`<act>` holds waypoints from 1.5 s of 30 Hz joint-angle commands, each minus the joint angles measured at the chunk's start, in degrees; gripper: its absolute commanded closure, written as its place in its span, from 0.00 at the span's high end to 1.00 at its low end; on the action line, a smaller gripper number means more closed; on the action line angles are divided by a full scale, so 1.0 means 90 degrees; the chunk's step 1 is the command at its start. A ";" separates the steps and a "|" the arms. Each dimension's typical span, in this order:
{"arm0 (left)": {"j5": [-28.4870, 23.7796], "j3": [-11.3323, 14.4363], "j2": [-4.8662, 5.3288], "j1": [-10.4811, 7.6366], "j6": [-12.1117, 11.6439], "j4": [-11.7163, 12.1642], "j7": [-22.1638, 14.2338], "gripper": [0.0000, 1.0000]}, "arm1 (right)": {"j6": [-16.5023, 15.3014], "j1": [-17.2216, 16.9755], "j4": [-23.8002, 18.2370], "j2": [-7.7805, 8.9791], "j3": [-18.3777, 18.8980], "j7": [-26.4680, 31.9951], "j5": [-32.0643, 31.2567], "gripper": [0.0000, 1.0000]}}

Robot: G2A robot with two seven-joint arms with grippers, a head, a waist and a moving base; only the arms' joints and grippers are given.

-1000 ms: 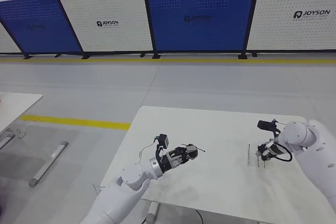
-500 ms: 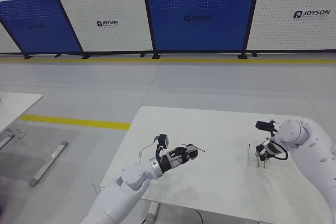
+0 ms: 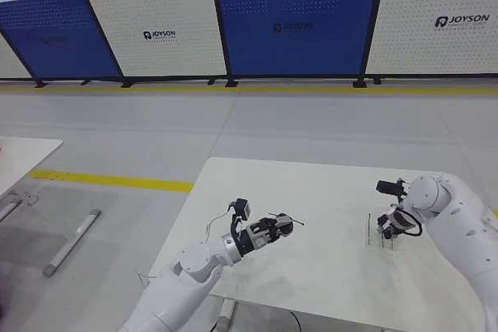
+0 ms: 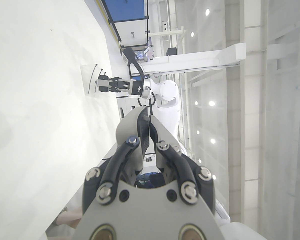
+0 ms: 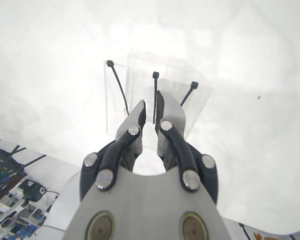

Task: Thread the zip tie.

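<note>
My left gripper (image 3: 282,224) (image 4: 146,112) is held above the white table (image 3: 315,191) near its front left, shut on a thin black zip tie (image 4: 148,131) that stands edge-on between the pads. At the right side, three black zip ties lie on a clear plastic stand (image 5: 115,88) (image 3: 370,230). My right gripper (image 5: 151,103) (image 3: 386,226) is down at that stand, open by a narrow gap. The middle zip tie (image 5: 155,81) runs between its fingers, close to one pad. The outer ties (image 5: 118,86) (image 5: 188,92) lie to either side, splayed outward.
The table between the two arms is bare white surface. A second white table (image 3: 17,162) stands off to the far left. Blue and white partition panels (image 3: 295,33) line the back of the room.
The right arm has shifted slightly toward the zip ties on the stand. The left arm and its zip tie have not moved.
</note>
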 commanded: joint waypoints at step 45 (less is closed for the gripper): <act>0.0000 0.0000 0.0000 0.0000 0.0000 0.0000 0.0000 0.00 | -0.0369 0.0638 0.1756 -0.0799 -0.0394 -0.0276 -0.0115 0.00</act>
